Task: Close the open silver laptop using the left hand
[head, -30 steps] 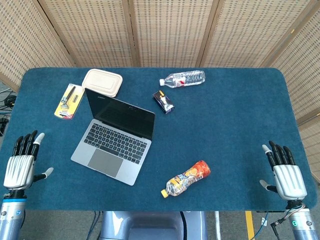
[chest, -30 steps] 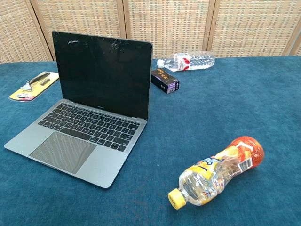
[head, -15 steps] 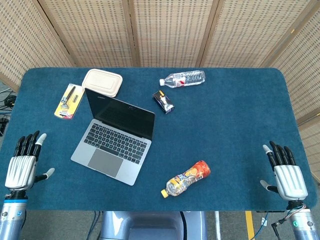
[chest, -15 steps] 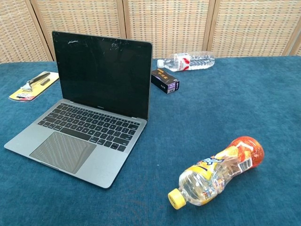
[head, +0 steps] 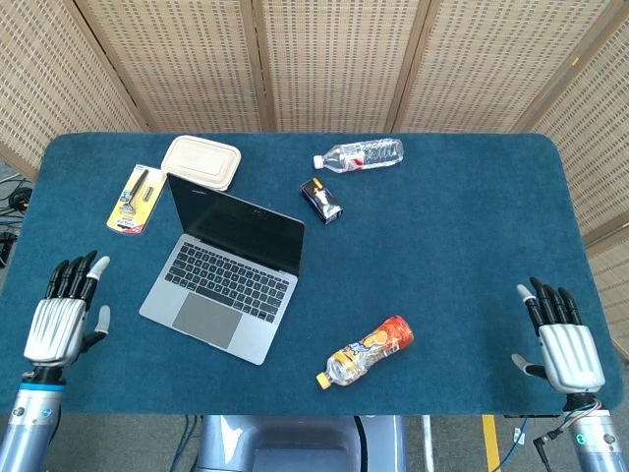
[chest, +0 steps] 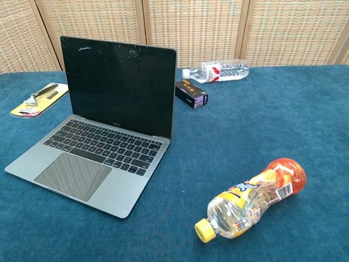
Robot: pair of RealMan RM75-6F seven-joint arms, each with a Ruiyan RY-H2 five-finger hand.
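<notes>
Your left robot hand hovers over the near-left edge of the blue counter, fingers spread and holding nothing, just left of the silver laptop and apart from it. Your right robot hand sits at the near-right corner, likewise spread and empty, well apart from everything else. You see the laptop on the left half of the counter, lid upright, dark screen facing you, keyboard and trackpad exposed; the chest view shows smudges along the screen's top edge. Behind it lie a beige lidded container and, to its left, a razor on a yellow card. A small dark box sits right of the lid, a clear water bottle lies on its side beyond, and an orange-labelled bottle with a yellow cap lies near the front edge.
</notes>
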